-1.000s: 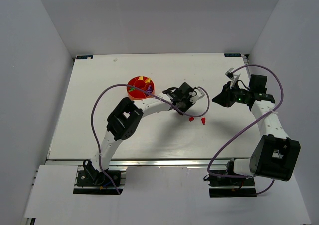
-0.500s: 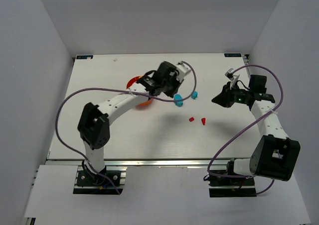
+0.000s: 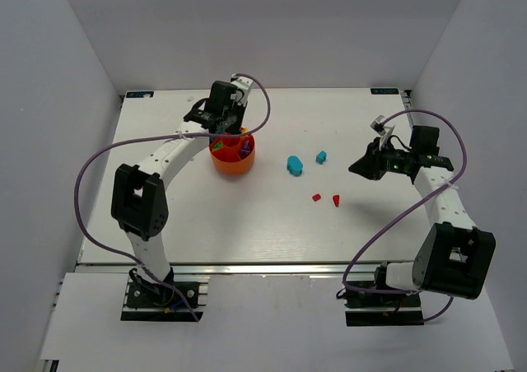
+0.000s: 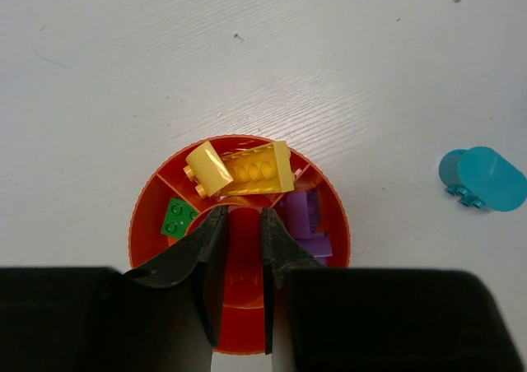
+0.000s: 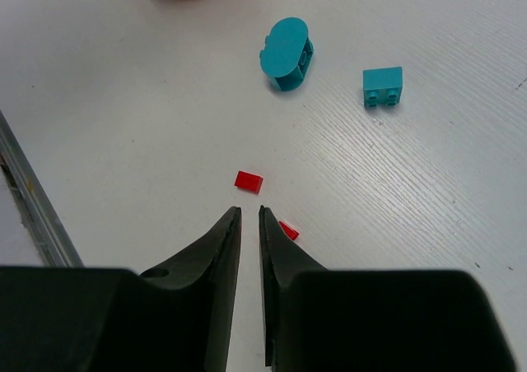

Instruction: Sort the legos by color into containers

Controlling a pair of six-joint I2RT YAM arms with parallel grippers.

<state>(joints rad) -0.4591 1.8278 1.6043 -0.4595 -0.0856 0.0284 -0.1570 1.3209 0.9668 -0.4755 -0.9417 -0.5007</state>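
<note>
The orange tub stands left of the table's middle. My left gripper hangs right over it. In the left wrist view its jaws are open by a narrow gap, and a red lego is held between them. Yellow legos, a green one and purple ones lie in separate compartments. On the table lie a rounded teal piece, a teal brick and two red bits. My right gripper hovers to their right. It is narrowly open and empty, just short of the red bits.
A metal rail runs along the table's near edge. Purple cables loop off both arms. White walls close the table in on three sides. The rounded teal piece lies right of the tub.
My left arm has swung from the table's middle, near the red bits, back and left to over the tub, uncovering the two teal pieces. The right arm has hardly moved.
</note>
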